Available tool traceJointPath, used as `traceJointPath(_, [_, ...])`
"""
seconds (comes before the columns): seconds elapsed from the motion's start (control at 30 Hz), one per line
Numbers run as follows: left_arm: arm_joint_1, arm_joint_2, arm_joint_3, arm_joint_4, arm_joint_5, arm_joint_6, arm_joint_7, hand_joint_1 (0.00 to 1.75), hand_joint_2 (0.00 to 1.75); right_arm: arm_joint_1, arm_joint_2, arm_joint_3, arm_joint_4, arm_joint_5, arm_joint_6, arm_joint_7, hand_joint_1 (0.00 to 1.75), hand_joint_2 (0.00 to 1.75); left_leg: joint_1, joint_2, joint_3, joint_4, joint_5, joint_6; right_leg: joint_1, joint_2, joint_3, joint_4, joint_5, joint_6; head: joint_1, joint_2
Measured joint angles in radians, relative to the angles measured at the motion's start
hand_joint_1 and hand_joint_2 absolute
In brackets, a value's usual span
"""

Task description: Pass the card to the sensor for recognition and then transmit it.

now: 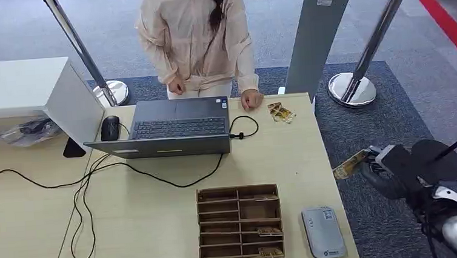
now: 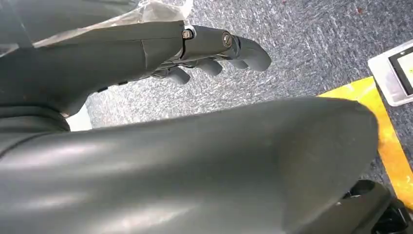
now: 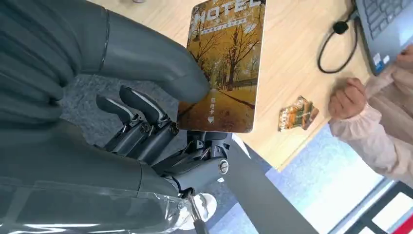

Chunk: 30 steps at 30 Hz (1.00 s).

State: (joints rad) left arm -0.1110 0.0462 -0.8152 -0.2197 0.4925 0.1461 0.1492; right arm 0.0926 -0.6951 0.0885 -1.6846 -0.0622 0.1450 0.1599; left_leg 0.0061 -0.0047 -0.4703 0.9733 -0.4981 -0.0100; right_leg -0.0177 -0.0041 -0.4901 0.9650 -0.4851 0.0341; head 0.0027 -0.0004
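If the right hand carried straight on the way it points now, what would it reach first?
Probably the table edge: the right hand holds the card off the table's right side, pointing toward it. Depth is unclear; it may pass over the bare top.

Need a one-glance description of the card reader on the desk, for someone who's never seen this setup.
Start at the light wooden desk with the open laptop. Near the robot's edge sits a brown cardboard organizer; the card reader lies flat just to its right, by the desk's right edge. It is the only grey, rounded slab there.
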Motion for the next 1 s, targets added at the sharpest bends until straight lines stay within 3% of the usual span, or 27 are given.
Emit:
traceJointPath(0.5, [-0.001, 0.002, -0.013, 0.0, 0.007, -0.001, 0.0, 0.0, 0.0, 0.024, -0.039, 0.062, 0.001, 0.008, 0.025, 0.064, 1.75, 1.75, 0.0, 0.0, 0.0, 0.0, 0.0, 0.0, 0.0, 0.0, 0.0, 0.0, 0.0, 0.0, 0.0, 0.0])
traceJointPath(0.67, [-0.002, 0.002, -0.025, 0.0, 0.006, -0.003, 0.0, 0.0, 0.0, 0.017, -0.04, 0.136, 0.035, 0.035, 0.027, 0.091, 1.75, 1.75, 0.0, 0.0, 0.0, 0.0, 0.0, 0.0, 0.0, 0.0, 0.0, 0.0, 0.0, 0.0, 0.0, 0.0])
traceJointPath(1.0, [-0.006, 0.002, -0.049, 0.0, 0.0, -0.003, 0.0, 0.0, 0.0, -0.018, -0.022, 0.298, 0.128, 0.047, 0.022, 0.085, 1.75, 1.75, 0.0, 0.0, 0.0, 0.0, 0.0, 0.0, 0.0, 0.0, 0.0, 0.0, 0.0, 0.0, 0.0, 0.0])
